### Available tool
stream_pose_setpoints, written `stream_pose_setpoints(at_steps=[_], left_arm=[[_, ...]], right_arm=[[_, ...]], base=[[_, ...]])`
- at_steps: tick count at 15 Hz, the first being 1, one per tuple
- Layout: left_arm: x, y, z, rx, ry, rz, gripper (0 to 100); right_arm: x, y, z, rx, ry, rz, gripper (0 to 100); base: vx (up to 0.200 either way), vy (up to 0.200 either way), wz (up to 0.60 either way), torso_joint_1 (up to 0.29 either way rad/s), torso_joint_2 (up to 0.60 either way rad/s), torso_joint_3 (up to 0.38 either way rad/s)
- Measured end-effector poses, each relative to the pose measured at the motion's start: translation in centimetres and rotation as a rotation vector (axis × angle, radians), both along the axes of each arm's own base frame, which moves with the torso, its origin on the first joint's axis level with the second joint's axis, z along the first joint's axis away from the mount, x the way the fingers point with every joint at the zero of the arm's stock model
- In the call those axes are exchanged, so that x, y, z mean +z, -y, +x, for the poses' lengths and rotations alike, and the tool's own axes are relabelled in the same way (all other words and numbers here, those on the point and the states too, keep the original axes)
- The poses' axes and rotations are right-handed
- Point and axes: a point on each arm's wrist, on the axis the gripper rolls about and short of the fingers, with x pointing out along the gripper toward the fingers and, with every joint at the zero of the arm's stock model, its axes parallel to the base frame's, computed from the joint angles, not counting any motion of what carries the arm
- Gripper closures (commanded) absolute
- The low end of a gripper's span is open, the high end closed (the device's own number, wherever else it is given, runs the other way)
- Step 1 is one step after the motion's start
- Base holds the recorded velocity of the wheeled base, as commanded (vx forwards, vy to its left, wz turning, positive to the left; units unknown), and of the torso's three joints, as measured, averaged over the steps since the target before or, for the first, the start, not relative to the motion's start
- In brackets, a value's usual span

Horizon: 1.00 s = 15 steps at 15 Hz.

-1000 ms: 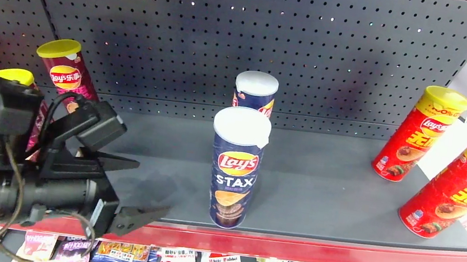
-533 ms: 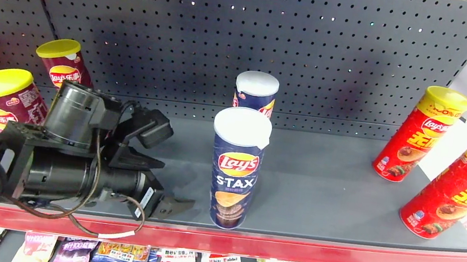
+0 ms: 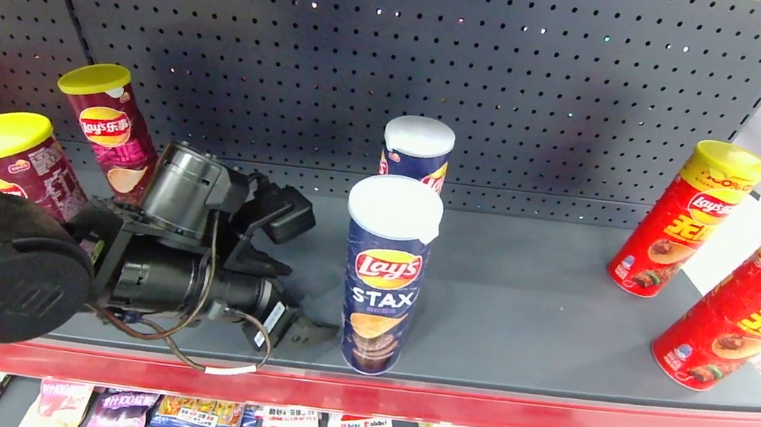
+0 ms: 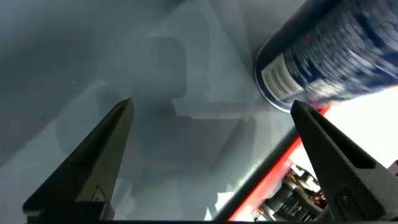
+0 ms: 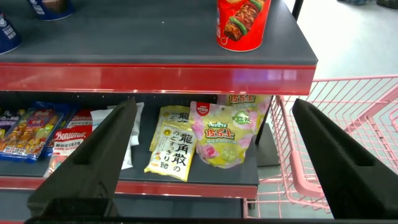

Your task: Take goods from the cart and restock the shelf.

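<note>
Flanking spread left hand [image 3: 303, 299]: blue can [image 3: 383, 273], maroon cans [image 3: 111, 123].

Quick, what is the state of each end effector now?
Left end effector: open, holding nothing.
Right end effector: open, holding nothing.

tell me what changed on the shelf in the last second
The left gripper, open and empty, moved rightward over the shelf toward the front blue can; its lower fingertip now lies close by the can's base. Nothing was grasped or released. The rear blue can, red cans and purple cans stayed put.
</note>
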Motion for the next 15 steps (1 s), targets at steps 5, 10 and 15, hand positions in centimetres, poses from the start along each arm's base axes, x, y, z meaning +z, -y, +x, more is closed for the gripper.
stream_pose_setpoints(at_steps=[5,10,15], left_arm=[[-0.5,0.4,0.6,0.001,-0.010,0.008,0],[-0.4,1.1,1.3,-0.005,-0.002,0.004,0],[-0.8,0.7,0.8,-0.003,-0.018,0.014,0]], right_arm=[[0.0,0.0,0.0,0.000,0.000,0.000,0],[0.0,0.0,0.0,0.000,0.000,0.000,0],[0.0,0.0,0.0,0.000,0.000,0.000,0]], base=[[0.000,0.000,0.00,0.000,0.00,0.000],[0.000,0.000,0.00,0.000,0.00,0.000],[0.000,0.000,0.00,0.000,0.00,0.000]])
